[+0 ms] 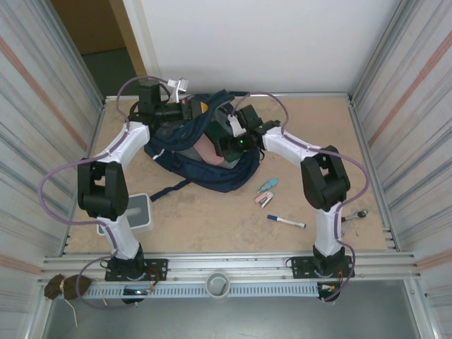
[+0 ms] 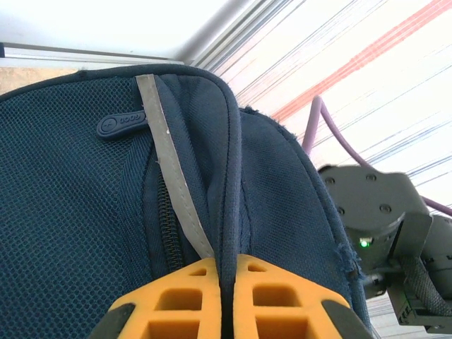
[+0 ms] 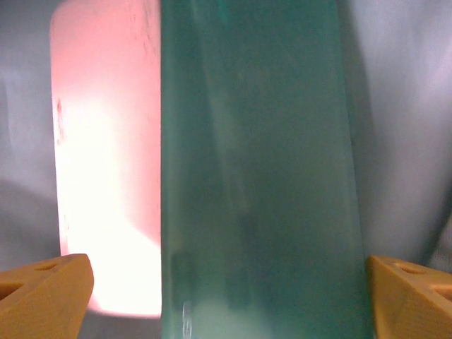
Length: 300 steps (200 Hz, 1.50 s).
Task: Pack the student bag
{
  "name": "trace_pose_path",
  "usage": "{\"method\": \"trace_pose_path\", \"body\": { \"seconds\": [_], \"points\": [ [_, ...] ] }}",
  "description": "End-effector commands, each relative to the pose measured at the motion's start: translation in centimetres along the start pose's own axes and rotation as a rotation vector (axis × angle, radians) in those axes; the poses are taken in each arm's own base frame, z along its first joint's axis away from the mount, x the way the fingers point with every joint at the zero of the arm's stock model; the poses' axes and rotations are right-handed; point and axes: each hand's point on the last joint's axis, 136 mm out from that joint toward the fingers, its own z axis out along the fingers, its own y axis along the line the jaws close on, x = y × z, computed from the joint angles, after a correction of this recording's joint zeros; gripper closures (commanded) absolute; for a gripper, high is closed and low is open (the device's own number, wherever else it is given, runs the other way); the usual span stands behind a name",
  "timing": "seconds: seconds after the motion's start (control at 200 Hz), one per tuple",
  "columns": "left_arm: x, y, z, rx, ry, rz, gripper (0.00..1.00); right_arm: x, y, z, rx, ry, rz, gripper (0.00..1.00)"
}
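Student bag [image 1: 176, 157] sits back-centre on the table [image 1: 318, 127], slumped, mouth up, both arms reaching over it.

L side: left gripper [image 2: 227, 300] has its orange fingers [image 2: 176, 304] pressed together on a folded navy rim seam of the bag, just by the reflective stripe [image 2: 169, 176] & zip pull [image 2: 120, 123]. Prob. reason: it lifts the rim so the mouth gapes for the other arm.

R side: right gripper [image 3: 229, 300] is down inside the opening, jaws spread wide. A teal flat item [image 3: 261, 169] lies between them, w/ a pink item [image 3: 106, 176] beside it & grey lining behind. One finger [image 3: 42, 296] stands clear of the teal side, so I judge it not gripped, i.e. placed in the bag.

Views differ:
- Top cam gives the layout. Marker [image 1: 286, 222], white tub [image 1: 141, 212], small teal piece [image 1: 267, 186] & small pink piece [image 1: 264, 200] lie out on the table, not yet packed. The arms cover part of the bag's inside there.
- R wrist cam shows the contents close up.
- L wrist cam shows the pinch on the seam, plus the right arm [image 2: 381, 212] close by.
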Motion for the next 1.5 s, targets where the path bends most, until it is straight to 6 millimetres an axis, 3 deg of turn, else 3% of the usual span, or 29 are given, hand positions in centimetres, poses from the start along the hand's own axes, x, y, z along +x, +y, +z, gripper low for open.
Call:
{"method": "trace_pose_path", "body": {
  "seconds": [0.0, 0.11, 0.23, 0.321, 0.486, 0.566, 0.782, 0.902, 0.997, 1.152, 1.323, 1.498],
  "points": [
    [-2.5, -3.9, -0.6, 0.106, -0.043, 0.141, 1.00, 0.9, 1.2, -2.9, -0.046, -0.049, 0.053, 0.05],
    [-2.3, -3.8, -0.7, 0.100, -0.042, 0.142, 1.00, 3.4, 0.8, -3.5, -0.011, -0.041, 0.096, 0.09],
    [-2.1, -3.6, -0.7, 0.093, -0.041, 0.138, 1.00, 5.0, 1.2, -3.6, 0.002, -0.048, 0.101, 0.13],
    [-2.0, -3.4, -0.6, 0.091, -0.041, 0.130, 1.00, 5.3, 1.2, -3.0, 0.024, -0.040, 0.097, 0.21],
    [-1.8, -3.3, -0.5, 0.091, -0.039, 0.121, 1.00, 4.8, 0.5, -0.5, 0.041, -0.019, 0.096, 0.43],
    [-1.7, -3.3, -0.5, 0.091, -0.038, 0.120, 1.00, 3.5, 0.7, 0.5, 0.031, -0.028, 0.084, 0.48],
    [-1.2, -3.4, -0.2, 0.092, -0.027, 0.114, 1.00, -3.5, 4.3, 1.8, -0.086, -0.154, 0.013, 0.54],
    [-1.2, -3.3, -0.2, 0.087, -0.028, 0.111, 1.00, -4.8, 4.9, 1.8, -0.112, -0.196, 0.015, 0.54],
    [-1.3, -3.3, -0.2, 0.086, -0.029, 0.114, 1.00, -3.7, 4.6, 0.6, -0.104, -0.215, 0.027, 0.53],
    [-1.2, -3.0, -0.1, 0.083, -0.030, 0.108, 1.00, 0.1, 4.3, -0.6, -0.119, -0.171, 0.076, 0.52],
    [-1.2, -2.7, 0.1, 0.079, -0.029, 0.099, 1.00, 3.0, 4.3, 1.3, -0.129, -0.088, 0.116, 0.64],
    [-0.9, -2.3, 0.2, 0.073, -0.027, 0.078, 1.00, 1.9, 4.9, 4.2, -0.159, -0.066, 0.124, 0.73]
  ]
}}
